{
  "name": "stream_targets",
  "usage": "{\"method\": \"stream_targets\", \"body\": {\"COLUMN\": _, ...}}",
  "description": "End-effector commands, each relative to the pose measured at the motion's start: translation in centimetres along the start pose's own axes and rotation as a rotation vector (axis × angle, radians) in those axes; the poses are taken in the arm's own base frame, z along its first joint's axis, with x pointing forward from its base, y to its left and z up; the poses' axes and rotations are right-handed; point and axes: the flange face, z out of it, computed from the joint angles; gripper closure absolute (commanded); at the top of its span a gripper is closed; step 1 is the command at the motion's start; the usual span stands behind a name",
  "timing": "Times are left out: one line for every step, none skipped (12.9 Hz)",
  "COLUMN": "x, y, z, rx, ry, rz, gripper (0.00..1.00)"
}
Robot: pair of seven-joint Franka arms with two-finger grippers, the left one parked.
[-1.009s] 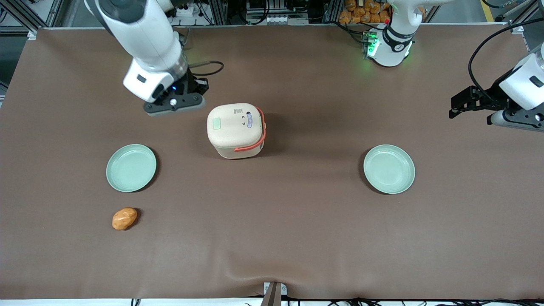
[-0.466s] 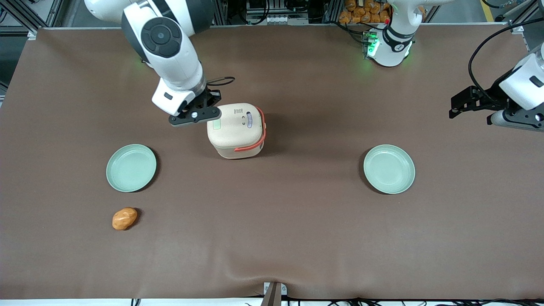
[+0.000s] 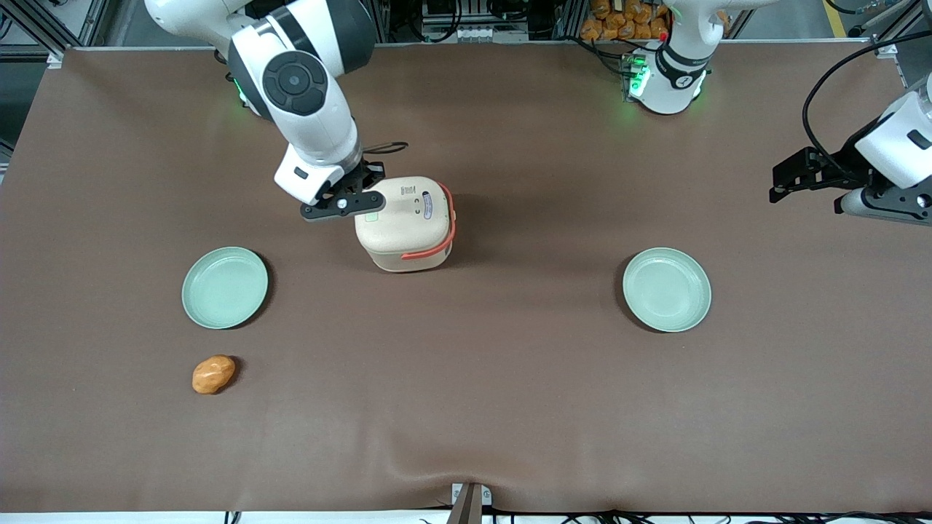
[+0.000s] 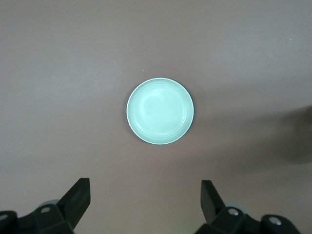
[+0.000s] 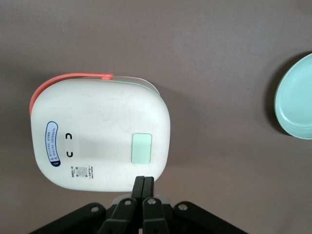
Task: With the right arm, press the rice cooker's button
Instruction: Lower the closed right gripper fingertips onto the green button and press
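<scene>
**Gripper poised at the lid edge, button not yet pressed**

Front view: The cooker (image 3: 405,224) stands on the table (image 3: 510,407), near its middle, with the coral handle (image 3: 437,244) on the side toward the parked arm's end. The right arm (image 3: 302,87) reaches down so that the gripper (image 3: 349,204) overlaps the lid edge toward the working arm's end. The button (image 3: 372,216) is largely covered by the gripper here. A plate (image 3: 224,287) and an orange lump (image 3: 213,373) lie nearer the camera, toward the working arm's end; a second plate (image 3: 666,289) lies toward the parked arm's end.

Left wrist view: Only the second plate (image 4: 160,111) on bare table shows.

Right wrist view: The gripper (image 5: 144,187) has its fingers pressed together, holding nothing, with the tips at the lid's rim. The button (image 5: 141,148) sits just ahead of the tips, fully uncovered.

Progress: The approach appears nearly complete. The final shift over the button and the downward press seem to remain.
</scene>
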Motion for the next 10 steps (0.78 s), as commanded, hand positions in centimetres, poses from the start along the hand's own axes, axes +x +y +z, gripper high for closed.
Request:
{"method": "stream_targets", "body": {"x": -1.1, "y": -0.2, "z": 1.0, "rx": -0.019, "ry": 0.023, "rz": 0.011, "gripper": 1.00}}
{"method": "stream_targets", "body": {"x": -1.0, "y": -0.2, "z": 1.3, "rx": -0.022, "ry": 0.028, "rz": 0.010, "gripper": 1.00}}
{"method": "stream_targets", "body": {"x": -0.9, "y": -0.2, "z": 1.7, "rx": -0.026, "ry": 0.029, "rz": 0.009, "gripper": 1.00}}
{"method": "stream_targets", "body": {"x": -0.8, "y": -0.2, "z": 2.5, "rx": -0.029, "ry": 0.037, "rz": 0.008, "gripper": 1.00}}
{"method": "stream_targets", "body": {"x": -0.8, "y": -0.1, "z": 3.3, "rx": -0.031, "ry": 0.040, "rz": 0.007, "gripper": 1.00}}
{"method": "stream_targets", "body": {"x": -0.8, "y": -0.1, "z": 3.8, "rx": -0.031, "ry": 0.045, "rz": 0.004, "gripper": 1.00}}
{"method": "stream_targets", "body": {"x": -0.9, "y": -0.2, "z": 4.3, "rx": -0.028, "ry": 0.052, "rz": 0.003, "gripper": 1.00}}
{"method": "stream_targets", "body": {"x": -0.9, "y": -0.2, "z": 4.7, "rx": -0.027, "ry": 0.057, "rz": 0.001, "gripper": 1.00}}
{"method": "stream_targets", "body": {"x": -0.9, "y": -0.2, "z": 4.8, "rx": -0.027, "ry": 0.055, "rz": 0.001, "gripper": 1.00}}
{"method": "stream_targets", "body": {"x": -0.8, "y": -0.3, "z": 4.9, "rx": -0.028, "ry": 0.056, "rz": 0.001, "gripper": 1.00}}
